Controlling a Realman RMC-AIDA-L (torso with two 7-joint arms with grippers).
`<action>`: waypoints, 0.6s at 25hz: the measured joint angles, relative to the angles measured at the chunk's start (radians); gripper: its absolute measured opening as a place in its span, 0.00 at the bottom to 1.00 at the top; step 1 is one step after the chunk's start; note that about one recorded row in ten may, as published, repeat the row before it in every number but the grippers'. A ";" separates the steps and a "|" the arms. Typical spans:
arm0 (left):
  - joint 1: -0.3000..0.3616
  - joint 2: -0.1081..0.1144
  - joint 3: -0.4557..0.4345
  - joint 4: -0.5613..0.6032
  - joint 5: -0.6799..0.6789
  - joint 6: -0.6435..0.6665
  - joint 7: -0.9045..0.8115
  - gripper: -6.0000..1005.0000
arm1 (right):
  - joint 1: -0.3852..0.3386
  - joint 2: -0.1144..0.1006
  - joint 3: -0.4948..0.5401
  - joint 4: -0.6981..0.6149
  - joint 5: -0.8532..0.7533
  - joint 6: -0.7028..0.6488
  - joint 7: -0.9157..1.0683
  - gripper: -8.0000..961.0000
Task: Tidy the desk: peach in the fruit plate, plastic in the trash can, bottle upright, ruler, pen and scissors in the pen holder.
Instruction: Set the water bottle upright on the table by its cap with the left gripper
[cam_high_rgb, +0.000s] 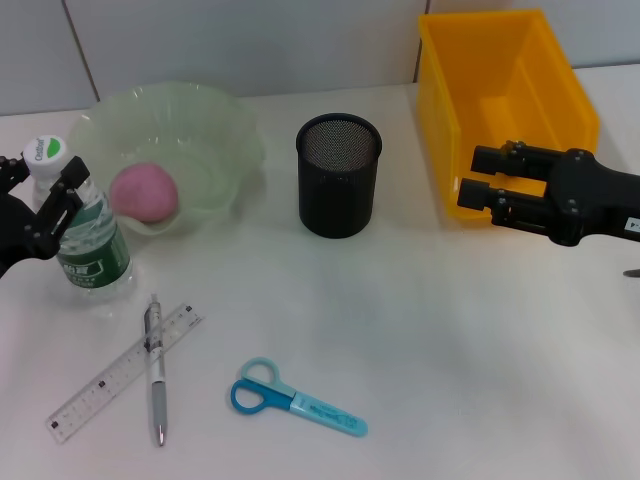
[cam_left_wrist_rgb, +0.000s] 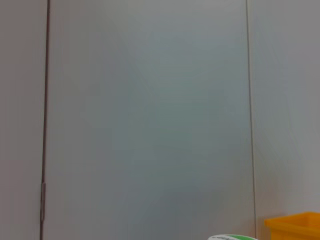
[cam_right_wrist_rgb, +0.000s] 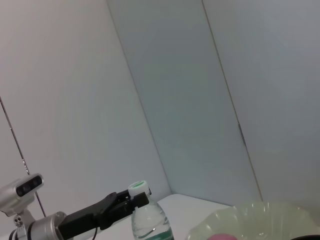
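My left pincer (cam_high_rgb: 45, 205) grips the upright bottle (cam_high_rgb: 85, 235) at the white surface's (cam_high_rgb: 450, 350) left edge, beside the fruit plate (cam_high_rgb: 215, 150) holding the peach (cam_high_rgb: 145, 192). My right pincer (cam_high_rgb: 478, 178) hangs open over the yellow trash can (cam_high_rgb: 500, 90). Ruler (cam_high_rgb: 120, 375), pen (cam_high_rgb: 156, 370) and scissors (cam_high_rgb: 295, 397) lie near the front edge, well apart from the pen holder (cam_high_rgb: 338, 175); open surface spreads right.

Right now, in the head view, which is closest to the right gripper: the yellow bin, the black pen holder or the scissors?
From the right gripper:
1. Yellow bin, right beside it.
2. Black pen holder, mid-table, toward the left.
3. Scissors, farthest, near the front edge.
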 joint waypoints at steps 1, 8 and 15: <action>0.000 0.000 0.000 -0.001 -0.001 -0.001 0.001 0.45 | 0.001 0.000 0.000 0.000 0.000 0.000 0.000 0.63; -0.004 -0.002 0.008 -0.004 -0.001 -0.017 0.002 0.47 | 0.004 -0.002 0.000 0.000 0.000 0.001 0.007 0.63; -0.006 -0.002 0.009 -0.011 -0.001 -0.023 0.002 0.48 | 0.004 -0.003 0.000 0.002 0.000 0.001 0.010 0.63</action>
